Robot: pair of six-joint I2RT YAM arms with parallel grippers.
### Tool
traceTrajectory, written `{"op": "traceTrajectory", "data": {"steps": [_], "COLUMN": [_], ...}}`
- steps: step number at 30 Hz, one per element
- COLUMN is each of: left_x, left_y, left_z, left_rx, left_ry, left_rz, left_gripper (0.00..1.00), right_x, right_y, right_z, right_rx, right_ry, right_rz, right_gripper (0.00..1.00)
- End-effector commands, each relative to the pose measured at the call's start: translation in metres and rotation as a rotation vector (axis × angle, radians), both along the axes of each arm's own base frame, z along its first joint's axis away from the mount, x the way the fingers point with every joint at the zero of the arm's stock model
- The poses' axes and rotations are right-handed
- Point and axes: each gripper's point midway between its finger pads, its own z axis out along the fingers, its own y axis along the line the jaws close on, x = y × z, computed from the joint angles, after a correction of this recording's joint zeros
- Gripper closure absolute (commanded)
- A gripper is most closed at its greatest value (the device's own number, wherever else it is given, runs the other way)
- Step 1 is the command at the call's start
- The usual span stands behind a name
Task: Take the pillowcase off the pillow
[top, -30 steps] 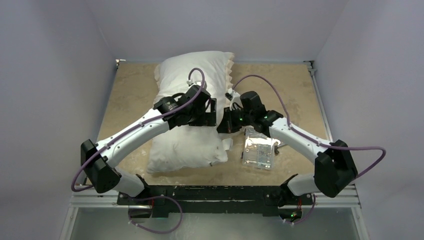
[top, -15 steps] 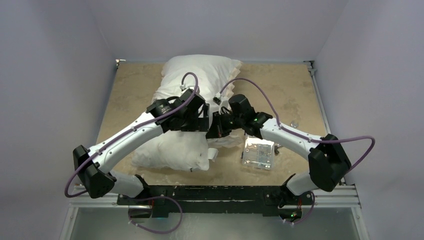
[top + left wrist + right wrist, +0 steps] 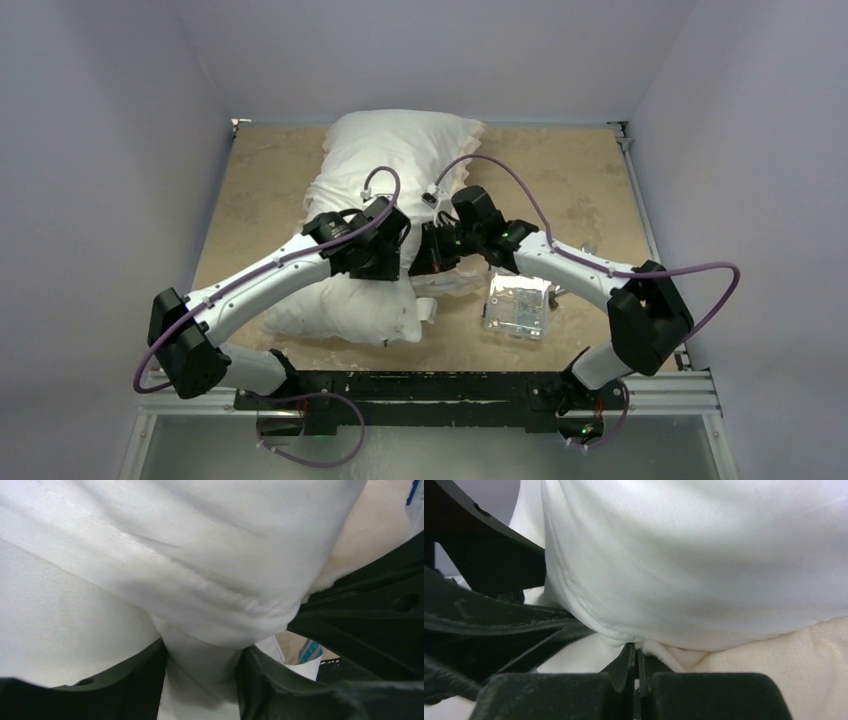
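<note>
Over the last second both arms have drawn in toward 7 o'clock, and the white bundle went with them. The pillow (image 3: 335, 305), whose plain, frill-less end lies at the near left of the table (image 3: 265, 170), has swung from about 6 o'clock round to 7. The pillowcase (image 3: 400, 150) still reaches to 12 o'clock, its frill showing along the far right edge and more of it crumpled near the middle. In the last half second the cloth hardly shifted; only the left arm (image 3: 270, 275) sank lower and nearer, and the right arm (image 3: 570, 270) closed in beside it. The left jaws are still closing on a thick fold of smooth white fabric between them, just under a stitched hem. I take that fold to be the pillow at the case's mouth, though white on white leaves some doubt. The right jaws are pressed together, nipping a seam where white cloth meets fuzzy cream, so probably the pillowcase's edge. The two grips sit almost touching, so the move seems to have dragged pillow and cover together rather than parted them. Stripping probably needs the right arm to pull toward 1 o'clock while the left hauls on toward 7, keeping off the clear box (image 3: 517, 305) at 5 o'clock.
</note>
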Motion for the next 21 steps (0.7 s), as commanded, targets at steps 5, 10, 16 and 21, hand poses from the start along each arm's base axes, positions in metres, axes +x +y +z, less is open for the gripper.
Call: {"op": "traceTrajectory", "data": {"steps": [5, 10, 16, 21], "left_x": [0.001, 0.015, 0.024, 0.029], "left_y": [0.024, 0.056, 0.092, 0.115], "left_z": [-0.007, 0.023, 0.053, 0.071], "left_rx": [0.117, 0.247, 0.322, 0.337], "left_ry": [-0.022, -0.140, -0.235, -0.286], "left_rz": [0.036, 0.102, 0.190, 0.239], "left_gripper": [1.00, 1.00, 1.00, 1.00], "right_x": [0.056, 0.103, 0.154, 0.177], "right_y": [-0.018, -0.073, -0.152, -0.225], "right_z": [0.044, 0.057, 0.083, 0.094], "right_rx": [0.037, -0.015, -0.066, -0.068], "right_ry": [-0.145, -0.193, -0.243, -0.216], "right_rz": [-0.137, -0.304, -0.552, -0.804], "right_gripper": [1.00, 1.00, 1.00, 1.00]}}
